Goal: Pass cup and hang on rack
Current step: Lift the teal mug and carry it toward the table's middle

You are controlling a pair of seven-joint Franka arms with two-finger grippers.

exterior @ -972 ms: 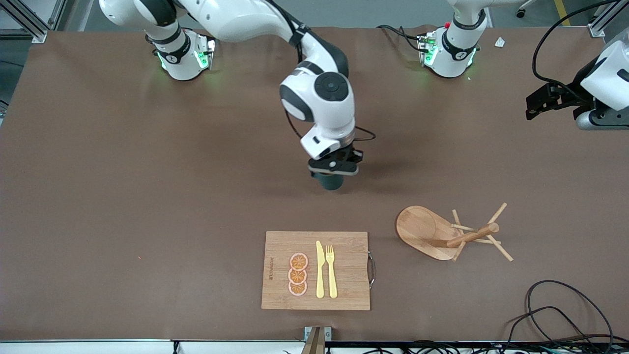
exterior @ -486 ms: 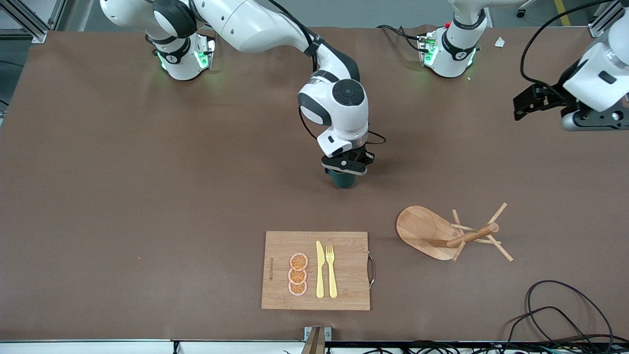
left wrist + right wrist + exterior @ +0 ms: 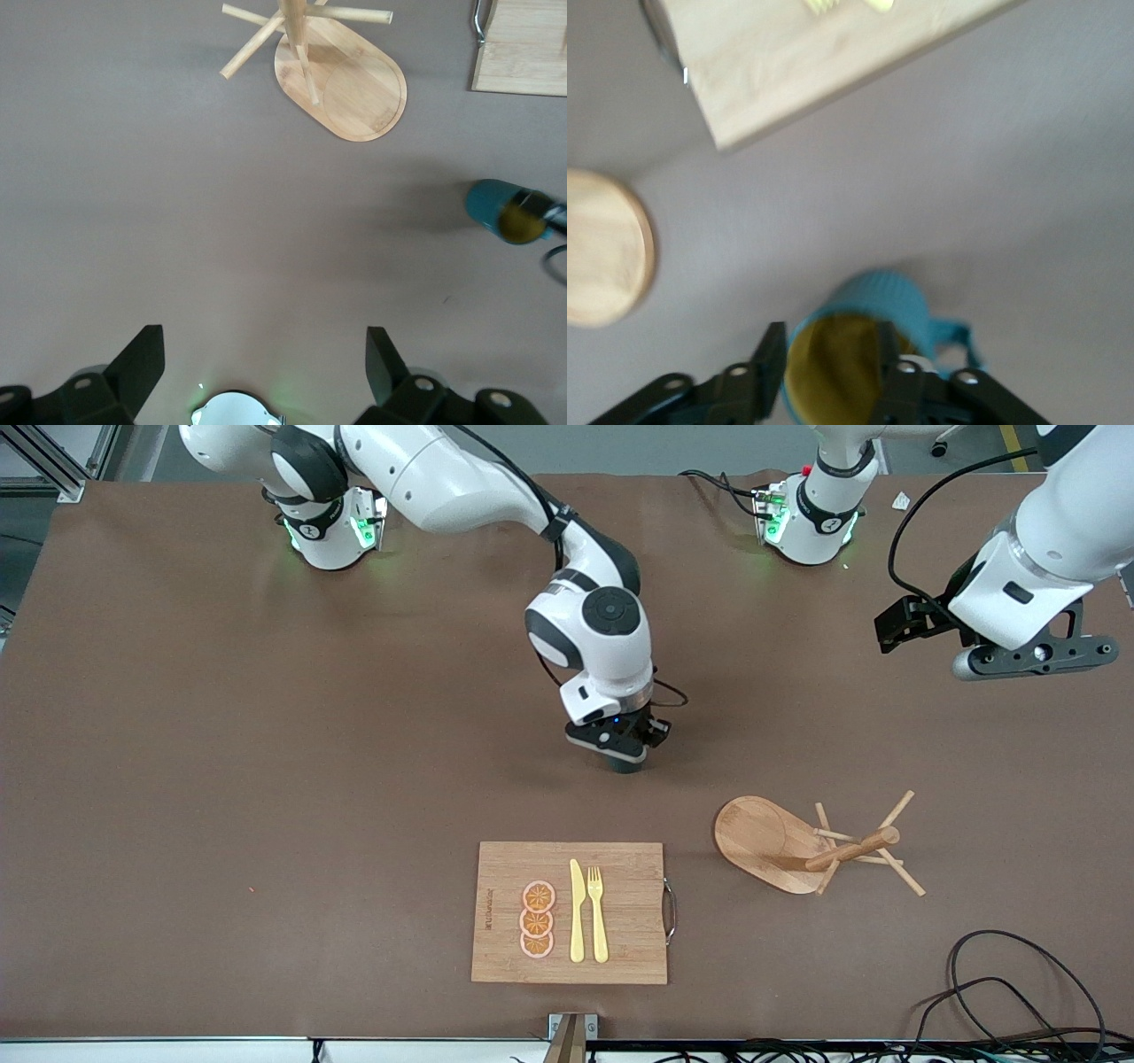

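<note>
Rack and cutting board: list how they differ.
The rack has an oval base with an upright post and angled pegs; the cutting board is a flat rectangle with a metal handle.
The rack's pegs are bare; the cutting board carries a knife, a fork and orange slices.
The cutting board lies nearer the front camera than the rack.
Both are light wood.

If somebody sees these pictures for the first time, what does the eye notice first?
First the right gripper, low at the middle of the table over the teal cup, one finger inside its rim and one outside. Next the wooden rack, standing nearer the front camera toward the left arm's end, beside the cutting board. The left gripper hangs open above bare table.
</note>
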